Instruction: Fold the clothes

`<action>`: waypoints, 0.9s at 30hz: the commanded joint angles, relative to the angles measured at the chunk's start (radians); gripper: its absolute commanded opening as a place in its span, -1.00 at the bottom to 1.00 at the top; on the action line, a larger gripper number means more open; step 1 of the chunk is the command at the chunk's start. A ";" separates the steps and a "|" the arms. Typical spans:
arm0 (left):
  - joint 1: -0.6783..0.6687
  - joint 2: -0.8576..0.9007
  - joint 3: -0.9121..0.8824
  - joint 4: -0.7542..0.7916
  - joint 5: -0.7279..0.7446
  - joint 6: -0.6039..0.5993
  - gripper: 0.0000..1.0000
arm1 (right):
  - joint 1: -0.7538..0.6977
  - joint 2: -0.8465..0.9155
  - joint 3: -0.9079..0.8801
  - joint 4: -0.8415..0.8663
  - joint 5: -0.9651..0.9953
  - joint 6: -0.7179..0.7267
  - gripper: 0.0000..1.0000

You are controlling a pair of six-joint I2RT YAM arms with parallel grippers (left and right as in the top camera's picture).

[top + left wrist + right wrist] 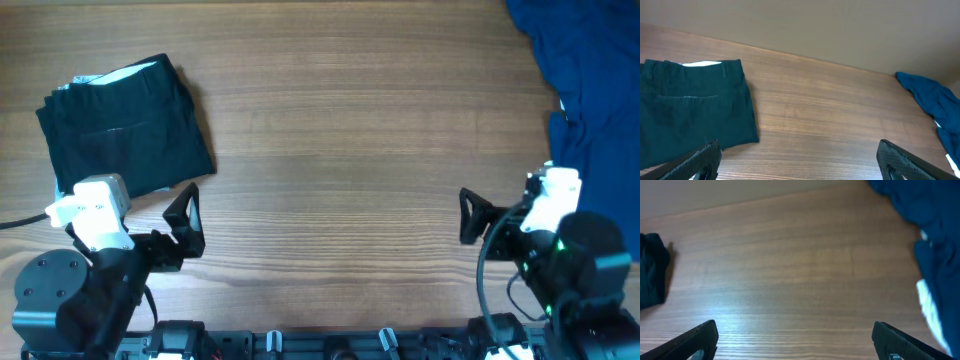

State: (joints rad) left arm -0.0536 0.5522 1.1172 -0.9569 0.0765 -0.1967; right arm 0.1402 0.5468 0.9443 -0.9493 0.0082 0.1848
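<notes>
We find the crumpled blue cloth garment beyond and right of the nearer right gripper; it and the left gripper stand wide open, empty.

On my overhead feed I saw the desk, a wooden top of warm brown, its grain running left to right across the whole picture. A few faint board joints crossed the grain. Through the left wrist camera a plain beige wall stood behind the far edge, meeting the wood along a straight line that sloped down to the right. The right wrist feed showed a pale glare on the wood, low and left of centre.
</notes>
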 commanded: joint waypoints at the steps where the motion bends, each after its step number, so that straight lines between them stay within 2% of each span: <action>1: -0.004 -0.008 -0.009 0.002 -0.006 0.002 1.00 | -0.004 -0.133 -0.078 0.102 -0.044 -0.223 0.99; 5: -0.004 -0.008 -0.009 0.003 -0.006 0.002 1.00 | -0.005 -0.414 -0.419 0.383 -0.139 -0.244 0.99; 8: -0.004 -0.008 -0.009 0.002 -0.006 0.002 0.99 | -0.005 -0.529 -0.599 0.558 -0.187 -0.236 0.99; 12: -0.005 -0.008 -0.009 0.002 -0.006 0.002 1.00 | -0.017 -0.544 -0.745 0.786 -0.193 -0.247 0.99; 14: -0.005 -0.008 -0.009 0.002 -0.006 0.002 1.00 | -0.046 -0.544 -0.844 0.970 -0.193 -0.296 0.99; 16: -0.004 -0.008 -0.009 0.002 -0.006 0.002 1.00 | -0.063 -0.544 -0.913 1.077 -0.194 -0.327 1.00; 17: -0.005 -0.008 -0.009 0.002 -0.006 0.002 0.99 | -0.068 -0.544 -0.941 1.106 -0.195 -0.343 0.99; 19: -0.004 -0.008 -0.009 0.002 -0.006 0.002 1.00 | -0.077 -0.544 -0.939 1.007 -0.205 -0.418 0.99; 21: -0.005 -0.008 -0.009 0.002 -0.006 0.002 1.00 | -0.083 -0.544 -0.939 0.964 -0.212 -0.363 0.99; 27: -0.004 -0.008 -0.009 0.002 -0.006 0.002 1.00 | -0.084 -0.542 -0.939 0.964 -0.212 -0.369 0.99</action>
State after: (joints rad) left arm -0.0536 0.5503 1.1114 -0.9569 0.0761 -0.1967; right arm 0.0616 0.0135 0.0063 0.0082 -0.1833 -0.1848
